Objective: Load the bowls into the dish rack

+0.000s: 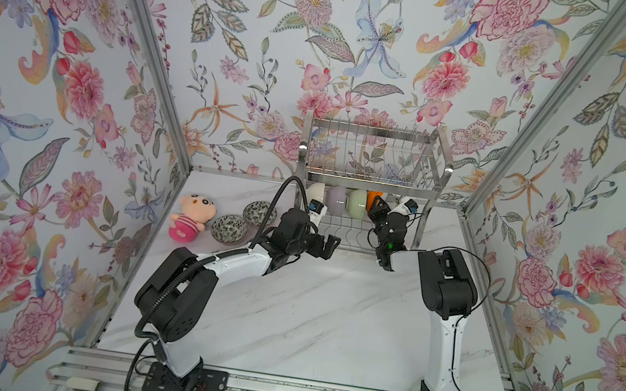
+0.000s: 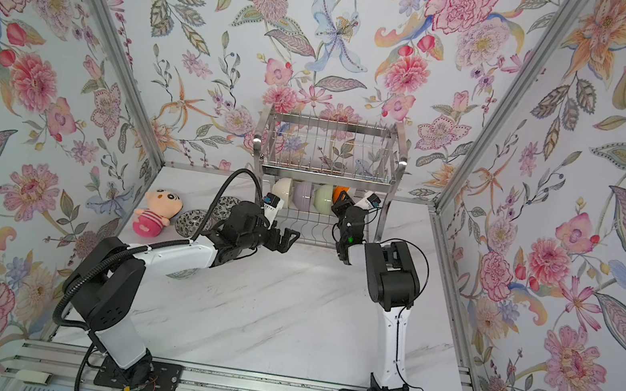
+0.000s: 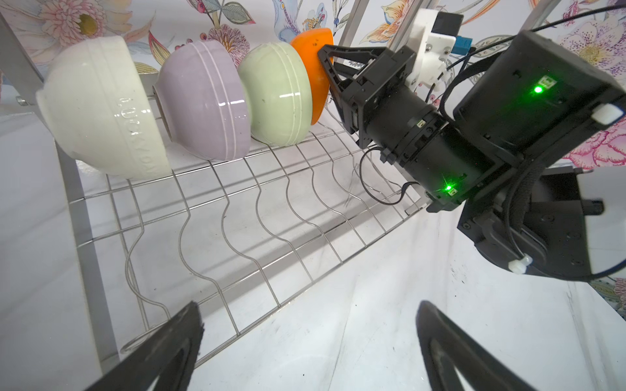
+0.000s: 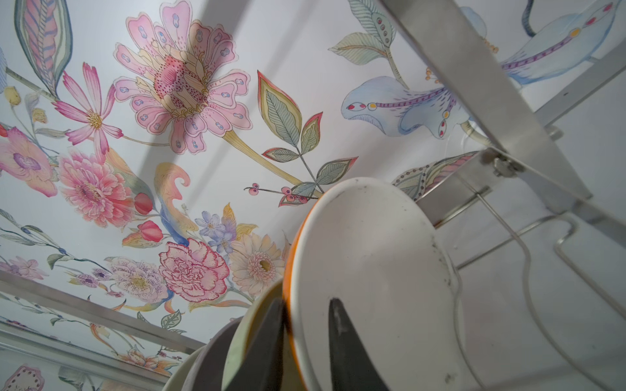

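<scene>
One orange bowl rim between right hand fingers, grip unclear; left hand wide open, empty

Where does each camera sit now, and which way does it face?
Top views: high above the front, looking down at the table, left arm, right arm and dish rack.
Left wrist: low before the rack's lower shelf, facing four racked bowls; its open fingers and the right arm show.
Right wrist: at the lower tier, facing the back wall; its fingers straddle the orange bowl's rim.
Shared: both wrist views show that orange bowl.
</scene>
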